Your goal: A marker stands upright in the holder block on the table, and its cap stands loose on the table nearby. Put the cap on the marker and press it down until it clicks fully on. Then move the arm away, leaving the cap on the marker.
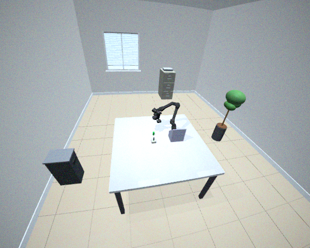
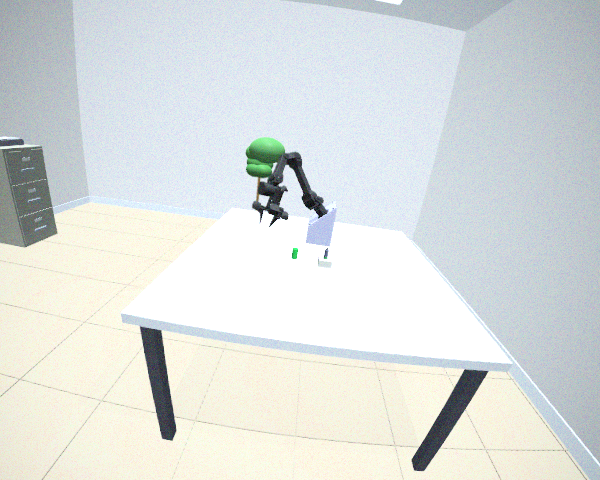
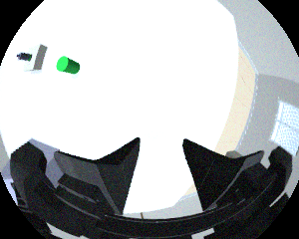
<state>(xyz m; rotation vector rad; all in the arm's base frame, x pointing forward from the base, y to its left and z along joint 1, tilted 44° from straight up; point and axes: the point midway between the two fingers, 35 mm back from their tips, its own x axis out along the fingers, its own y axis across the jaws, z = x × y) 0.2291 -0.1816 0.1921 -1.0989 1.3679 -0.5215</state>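
The robot arm (image 1: pixel 175 113) (image 2: pixel 303 178) is all black, with thick round joints. Its pincer (image 1: pixel 157 121) (image 2: pixel 265 225) (image 3: pixel 161 141) has two pointy black fingers, with chunky black parts behind them.

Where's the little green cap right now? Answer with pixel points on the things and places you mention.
The green cap (image 1: pixel 153 133) (image 2: pixel 294 253) (image 3: pixel 68 65) stands on the table (image 1: pixel 139 165) (image 2: pixel 269 304) (image 3: pixel 115 100), just left of the holder block (image 1: pixel 153 141) (image 2: pixel 324 262) (image 3: pixel 41 57) in the exterior view.

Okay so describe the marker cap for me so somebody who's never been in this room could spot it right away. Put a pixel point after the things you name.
Find the big white table (image 1: pixel 160 163) (image 2: pixel 310 304) (image 3: pixel 149 75) with the black arm on it. Near the small pale holder block (image 1: pixel 153 141) (image 2: pixel 324 262) (image 3: pixel 36 62) stands a little bright green cylinder, the cap (image 1: pixel 153 133) (image 2: pixel 294 253) (image 3: pixel 69 65). The block beside it holds a dark upright marker; the cap stands alone.
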